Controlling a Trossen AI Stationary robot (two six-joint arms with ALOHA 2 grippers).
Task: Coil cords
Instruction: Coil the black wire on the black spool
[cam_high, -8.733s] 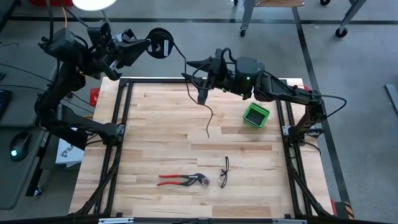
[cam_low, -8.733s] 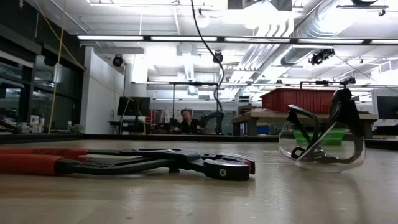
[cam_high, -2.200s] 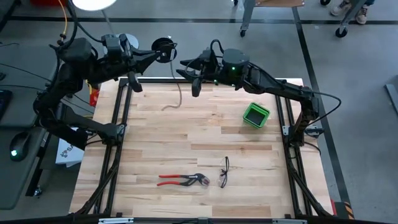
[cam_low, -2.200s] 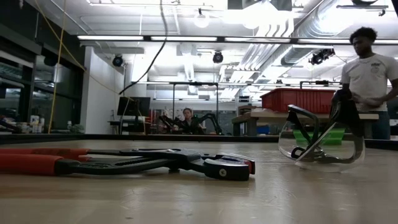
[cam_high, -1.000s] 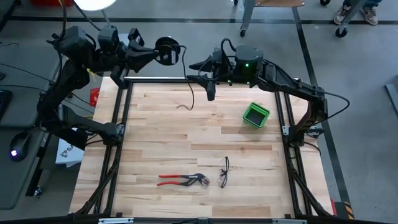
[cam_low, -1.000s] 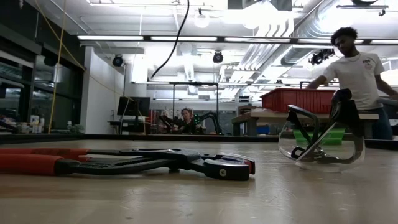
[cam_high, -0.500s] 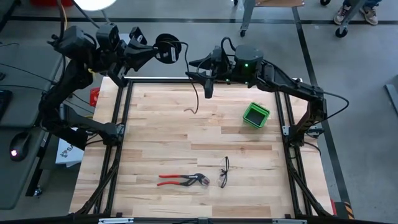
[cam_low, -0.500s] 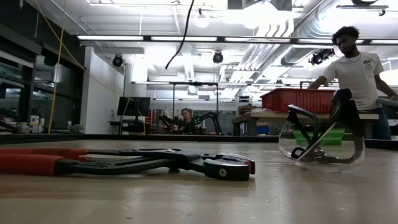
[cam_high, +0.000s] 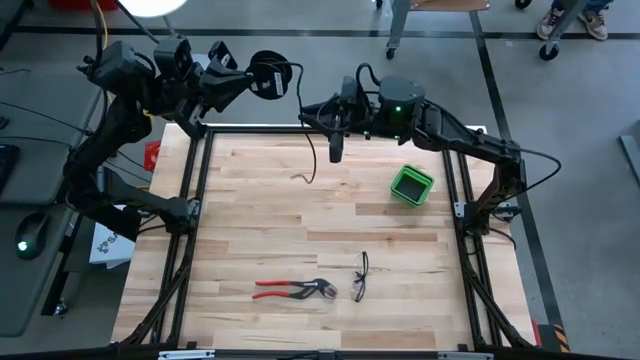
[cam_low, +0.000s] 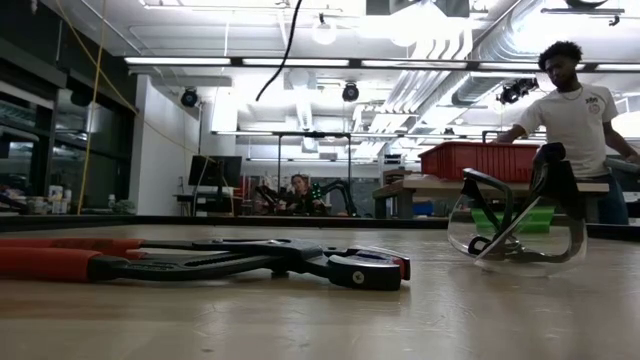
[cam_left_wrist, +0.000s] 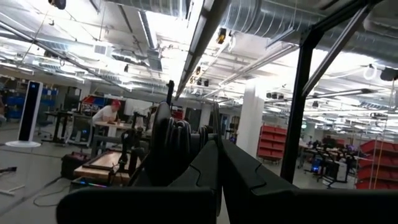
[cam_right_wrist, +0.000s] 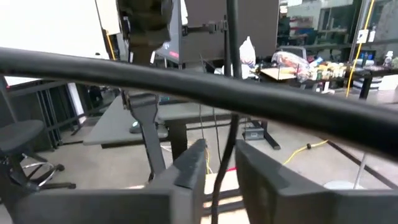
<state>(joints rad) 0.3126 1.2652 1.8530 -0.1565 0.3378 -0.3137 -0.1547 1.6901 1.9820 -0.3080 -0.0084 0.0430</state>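
The cord is a thin black cable, partly wound into a coil (cam_high: 270, 78) (cam_left_wrist: 177, 144) held beyond the table's far edge. My left gripper (cam_high: 248, 84) (cam_left_wrist: 217, 163) is shut on that coil. From the coil the cord (cam_high: 312, 150) runs right, then hangs down, and its loose end (cam_high: 299, 178) is in the air above the table. My right gripper (cam_high: 320, 115) (cam_right_wrist: 221, 171) is up by the far edge. It is nearly shut, with a finger close on each side of the cord (cam_right_wrist: 230, 130). The low view shows only a hanging stretch of cord (cam_low: 290, 40). My left gripper pinches the coil's loops (cam_left_wrist: 186, 149) between its two shut fingers. The fingers come in about level from the table's left. The coil stands upright at the fingertips, lifted clear, out past the far edge. My right gripper: I cannot tell whether its fingers touch the cord.
A green box (cam_high: 412, 184) stands at the right. Red-handled pliers (cam_high: 293, 290) (cam_low: 200, 262) and safety glasses (cam_high: 360, 277) (cam_low: 515, 235) lie toward the near edge. A black frame (cam_high: 250, 128) borders the table. A person (cam_low: 580, 110) works in the room behind.
My left gripper has edged toward the right and the near side with the coil. The cord's loose end has moved toward the table's left.
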